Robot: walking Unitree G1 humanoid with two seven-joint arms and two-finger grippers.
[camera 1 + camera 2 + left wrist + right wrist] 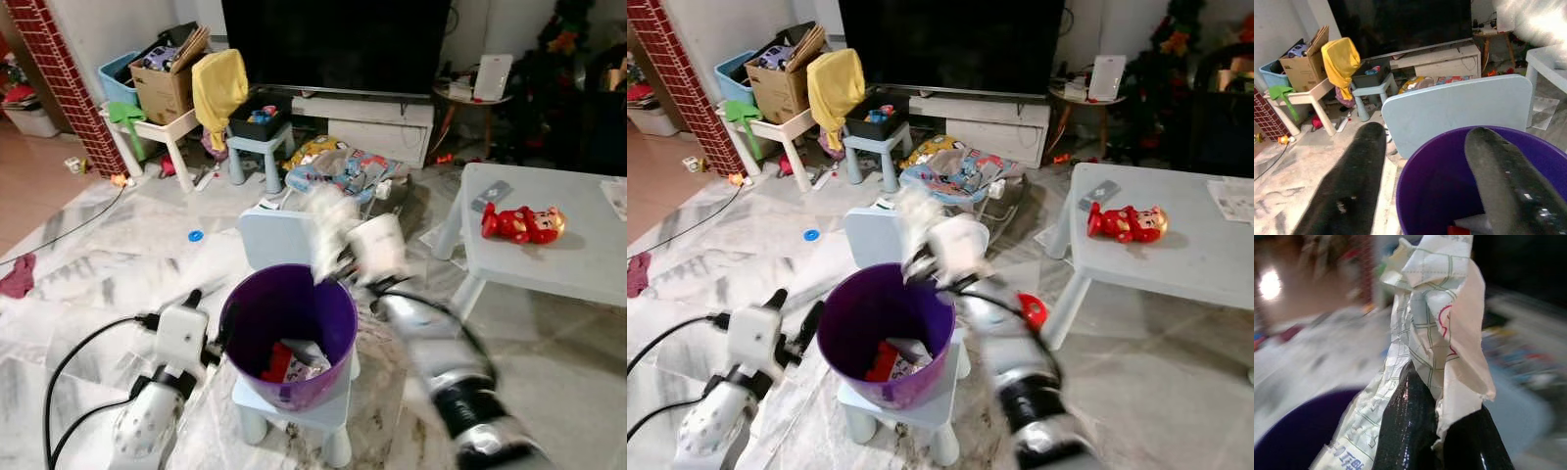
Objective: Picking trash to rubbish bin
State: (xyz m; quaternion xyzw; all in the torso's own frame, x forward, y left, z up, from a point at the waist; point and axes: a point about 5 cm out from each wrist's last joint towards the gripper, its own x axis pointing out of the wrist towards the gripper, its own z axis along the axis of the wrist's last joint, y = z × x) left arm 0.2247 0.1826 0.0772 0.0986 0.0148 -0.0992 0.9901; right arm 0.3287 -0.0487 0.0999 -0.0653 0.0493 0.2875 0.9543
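Closest to me, my left gripper [208, 323] sits at the purple bin's [338, 323] near-left rim, fingers [1347, 191] spread wide outside the wall. That bin stands on a small pale blue chair [279, 238], with red and white scraps [292, 362] already lying at its bottom. My right gripper [1437, 431] is pinched tight on a crumpled sheet of printed paper [1435, 323], blurred, held above the bin's far rim. Just right of me stands a grey low table [578, 255] carrying a red toy [521, 224]. Beyond the chair I see scattered toys [343, 171] on the marble floor [88, 274], a TV stand [377, 117], a cardboard box [162, 88] and a yellow cloth [218, 88].
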